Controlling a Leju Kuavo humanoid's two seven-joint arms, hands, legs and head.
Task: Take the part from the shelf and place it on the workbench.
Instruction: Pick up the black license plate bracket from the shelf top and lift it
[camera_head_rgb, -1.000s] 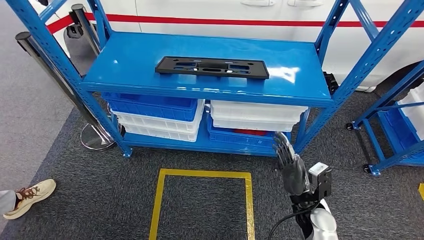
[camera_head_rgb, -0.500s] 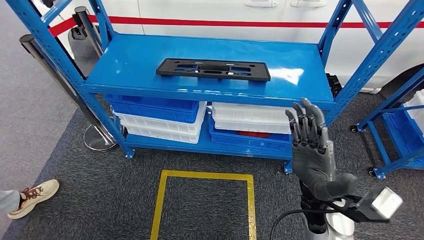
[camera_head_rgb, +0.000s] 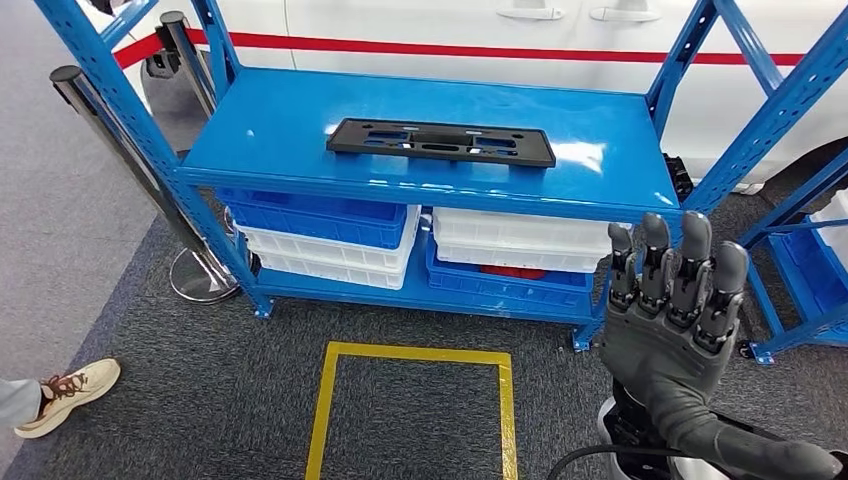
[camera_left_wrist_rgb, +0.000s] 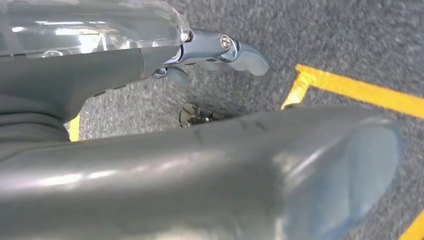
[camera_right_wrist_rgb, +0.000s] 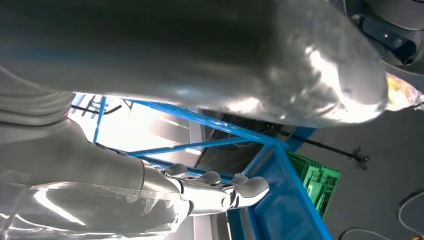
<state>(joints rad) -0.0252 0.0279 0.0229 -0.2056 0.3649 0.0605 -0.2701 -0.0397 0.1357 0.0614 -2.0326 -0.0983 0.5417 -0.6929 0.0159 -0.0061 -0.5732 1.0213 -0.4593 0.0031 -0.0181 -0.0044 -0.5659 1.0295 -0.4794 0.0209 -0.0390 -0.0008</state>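
Right hand (camera_head_rgb: 668, 330): lower right of the head view, raised, fingers straight and apart, holding nothing; well apart from the part. Left hand (camera_left_wrist_rgb: 210, 50): seen in the left wrist view over grey carpet, fingers loosely extended, nothing in them.

Part (camera_head_rgb: 441, 142): upper centre of frame, lying flat on the top level of the blue shelf (camera_head_rgb: 280, 130). Long, thin black plate, rectangular, with several slotted cut-outs along its length; matte finish.

Handling, judged: probably rigid moulded plastic, light, not fragile. Flat against the surface, so hard to pinch; best taken by the near long edge or one short end.
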